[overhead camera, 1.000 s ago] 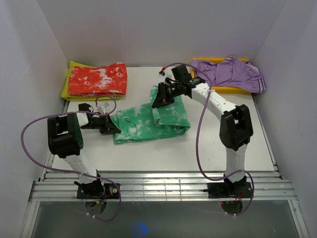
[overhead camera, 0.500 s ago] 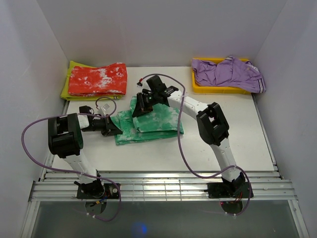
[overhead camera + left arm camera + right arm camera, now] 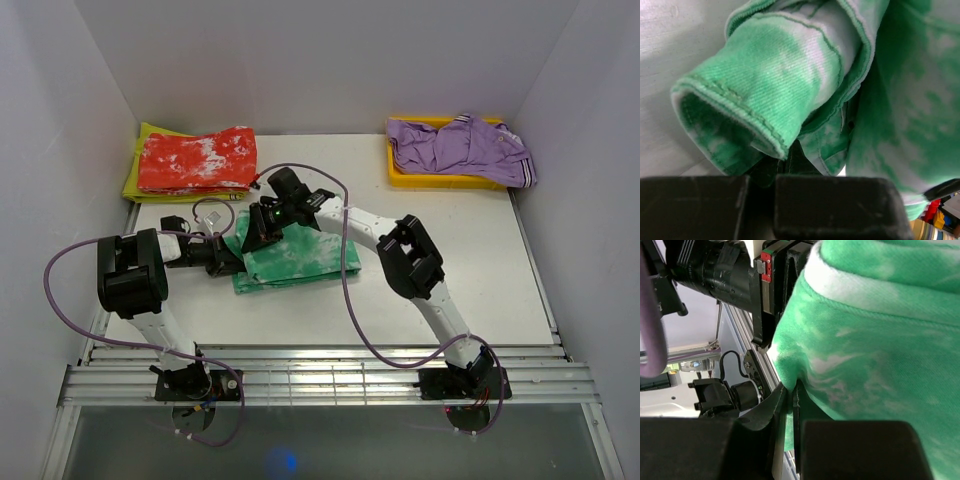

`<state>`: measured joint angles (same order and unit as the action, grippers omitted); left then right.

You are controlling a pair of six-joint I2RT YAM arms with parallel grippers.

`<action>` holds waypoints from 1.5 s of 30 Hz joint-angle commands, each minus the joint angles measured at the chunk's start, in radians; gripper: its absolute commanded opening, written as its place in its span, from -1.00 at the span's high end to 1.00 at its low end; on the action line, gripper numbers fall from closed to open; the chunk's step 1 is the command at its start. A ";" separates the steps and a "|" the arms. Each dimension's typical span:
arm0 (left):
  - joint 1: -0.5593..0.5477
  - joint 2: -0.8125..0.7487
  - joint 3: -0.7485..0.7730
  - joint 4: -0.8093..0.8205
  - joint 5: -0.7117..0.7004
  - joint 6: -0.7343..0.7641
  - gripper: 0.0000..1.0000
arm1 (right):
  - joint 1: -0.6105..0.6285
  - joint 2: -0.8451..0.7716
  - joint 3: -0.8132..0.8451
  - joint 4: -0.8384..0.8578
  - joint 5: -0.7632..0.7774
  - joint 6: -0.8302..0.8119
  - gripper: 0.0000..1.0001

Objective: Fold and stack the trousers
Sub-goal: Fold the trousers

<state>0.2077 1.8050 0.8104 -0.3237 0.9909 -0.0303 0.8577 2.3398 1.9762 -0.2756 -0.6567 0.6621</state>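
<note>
The green and white tie-dye trousers (image 3: 300, 255) lie folded on the white table, left of centre. My left gripper (image 3: 224, 256) is shut on their left edge, low on the table; in the left wrist view the cloth (image 3: 790, 90) bunches just past the closed fingers. My right gripper (image 3: 258, 228) is shut on a fold of the trousers at the middle of their left edge, close to the left gripper. In the right wrist view a thin layer of green cloth (image 3: 865, 365) is pinched between the jaws, with the left gripper's body right behind it.
A red-and-white folded garment (image 3: 197, 158) lies on a yellow-green cloth at the back left. A purple garment (image 3: 462, 147) drapes over a yellow tray (image 3: 400, 176) at the back right. White walls enclose the table on three sides.
My right gripper has carried the trousers' right end leftwards over the rest, folding them into a shorter bundle. The left gripper has stayed in place on the left edge.
</note>
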 commanded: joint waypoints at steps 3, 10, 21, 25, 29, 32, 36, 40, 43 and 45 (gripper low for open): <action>-0.008 0.001 -0.020 -0.001 -0.015 0.009 1.00 | 0.029 0.036 0.046 0.076 -0.024 0.039 0.85; -0.007 -0.004 -0.001 -0.035 -0.029 0.012 0.47 | 0.037 0.062 0.041 0.111 -0.041 0.041 0.84; 0.018 -0.091 0.099 -0.227 -0.067 0.105 -0.44 | 0.012 0.018 0.082 0.262 -0.156 0.048 -0.14; 0.041 -0.122 0.113 -0.279 -0.074 0.153 -0.47 | -0.019 -0.014 0.078 0.295 -0.190 0.037 -0.38; 0.061 -0.124 0.113 -0.319 -0.084 0.188 -0.47 | -0.084 -0.091 0.056 0.291 -0.262 -0.004 -0.45; 0.073 -0.127 0.110 -0.330 -0.101 0.205 -0.48 | -0.146 -0.158 0.004 0.241 -0.303 -0.062 -0.48; 0.122 -0.168 0.113 -0.337 -0.115 0.225 -0.48 | -0.253 -0.221 -0.046 0.039 -0.290 -0.240 -0.46; 0.228 -0.246 0.154 -0.383 -0.126 0.263 -0.47 | -0.391 -0.295 -0.132 -0.125 -0.216 -0.448 -0.46; 0.251 -0.297 0.245 -0.478 -0.109 0.338 -0.38 | -0.492 -0.339 -0.220 -0.213 -0.159 -0.524 -0.44; 0.236 -0.320 0.294 -0.503 -0.086 0.321 -0.38 | -0.546 -0.362 -0.294 -0.232 -0.143 -0.577 -0.44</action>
<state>0.4637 1.5764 1.0214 -0.7586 0.8555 0.2398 0.3473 2.0087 1.7702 -0.3599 -0.8417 0.2379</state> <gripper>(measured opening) 0.692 0.722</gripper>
